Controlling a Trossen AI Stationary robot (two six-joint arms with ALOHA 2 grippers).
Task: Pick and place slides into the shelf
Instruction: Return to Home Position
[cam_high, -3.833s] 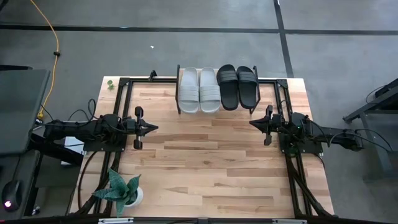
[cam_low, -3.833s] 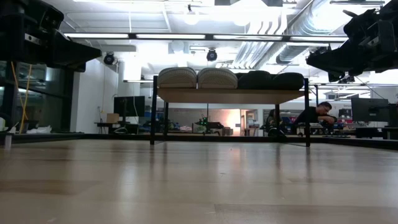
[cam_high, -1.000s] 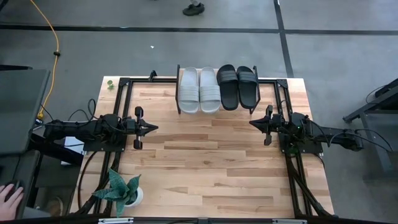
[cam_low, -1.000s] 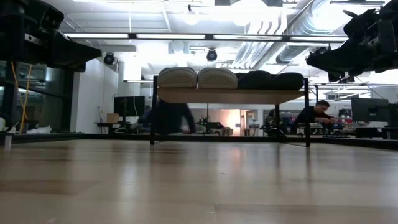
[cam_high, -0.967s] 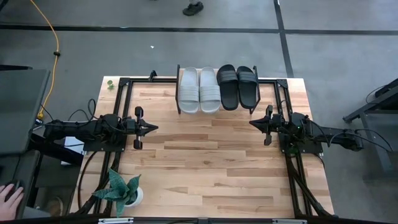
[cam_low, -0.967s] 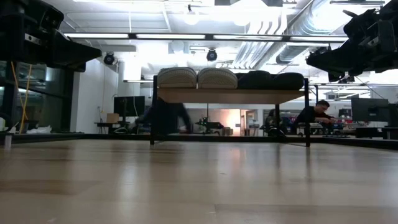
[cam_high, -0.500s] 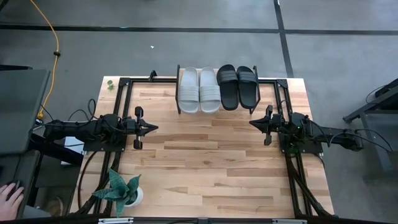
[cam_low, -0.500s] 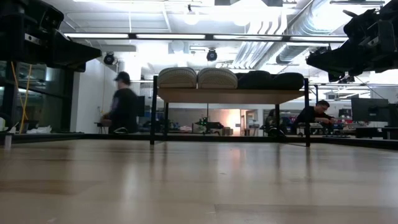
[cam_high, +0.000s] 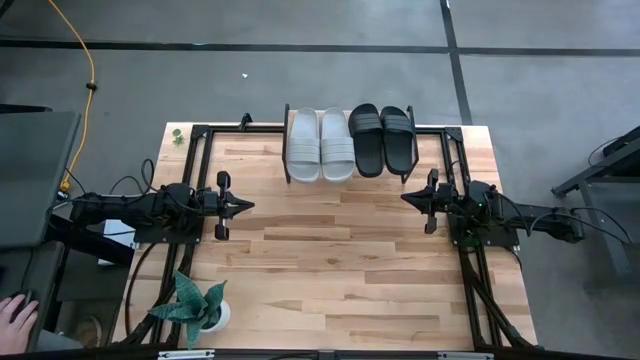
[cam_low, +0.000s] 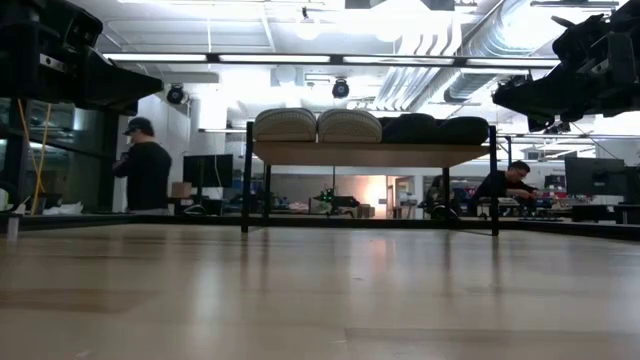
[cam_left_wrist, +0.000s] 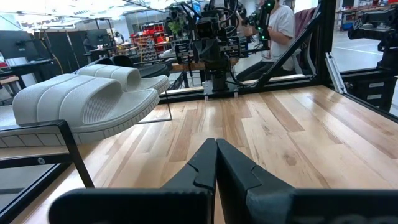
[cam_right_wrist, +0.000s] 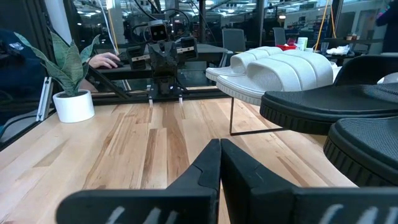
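The left end effector (cam_high: 243, 206), at nine o'clock on the desk (cam_high: 340, 270), and the right end effector (cam_high: 406, 198), at three, both have their fingers pinched together, empty. The grey slides (cam_high: 320, 145) and black slides (cam_high: 382, 140) sit side by side on the shelf (cam_low: 370, 154) at twelve o'clock. They look light and springy; the wide strap seems the best hold.

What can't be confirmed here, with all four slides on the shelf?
Low view: above the shelf, the black slides merge into one dark mass. Picture edges crop both arms, so the left end effector and right end effector cannot be told apart from them there.
High view: the grey slides and black slides cover the plank, hiding contact.
High view: a hand, cut by the corner.
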